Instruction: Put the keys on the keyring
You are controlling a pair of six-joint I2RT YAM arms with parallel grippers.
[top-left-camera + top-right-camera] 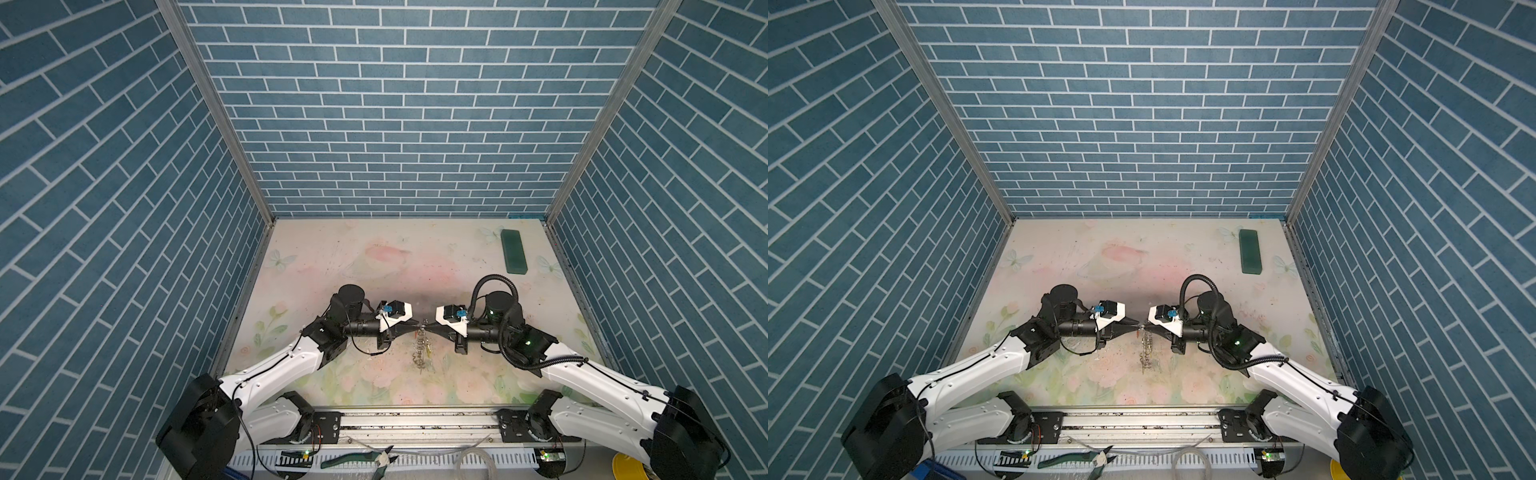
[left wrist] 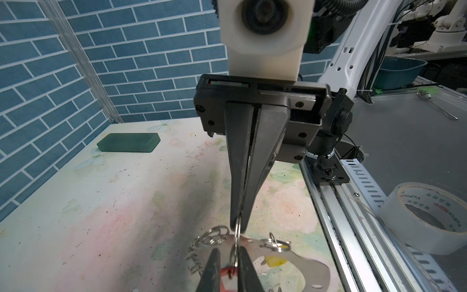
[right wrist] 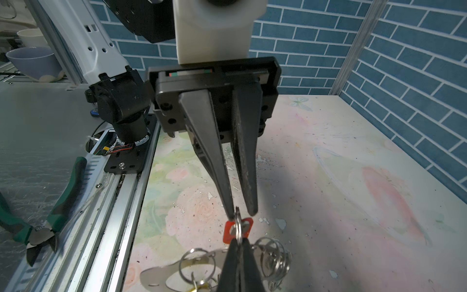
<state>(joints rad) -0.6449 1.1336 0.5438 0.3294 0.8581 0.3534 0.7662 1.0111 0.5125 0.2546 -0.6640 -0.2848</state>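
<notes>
My two grippers meet tip to tip above the middle of the table in both top views. My right gripper [image 3: 236, 240] [image 1: 430, 328] is shut on a small silver ring [image 3: 237, 222]. The red key [image 3: 230, 231] hangs on that ring. My left gripper [image 2: 229, 248] [image 1: 417, 328] is open a little, its fingers on either side of the same ring with a gap showing in the right wrist view. The grey keyring [image 2: 303, 265] [image 3: 156, 275] hangs just below, fringed with silver clips [image 2: 214, 233]. The yellow key [image 2: 274, 261] lies at its rim.
A dark green block [image 1: 514, 251] lies at the back right of the table. Green-handled pliers [image 1: 357, 457] rest beyond the front metal rail [image 1: 415, 419]. A tape roll [image 2: 429, 217] and a spoon [image 2: 437, 103] lie off the table on the right arm's side.
</notes>
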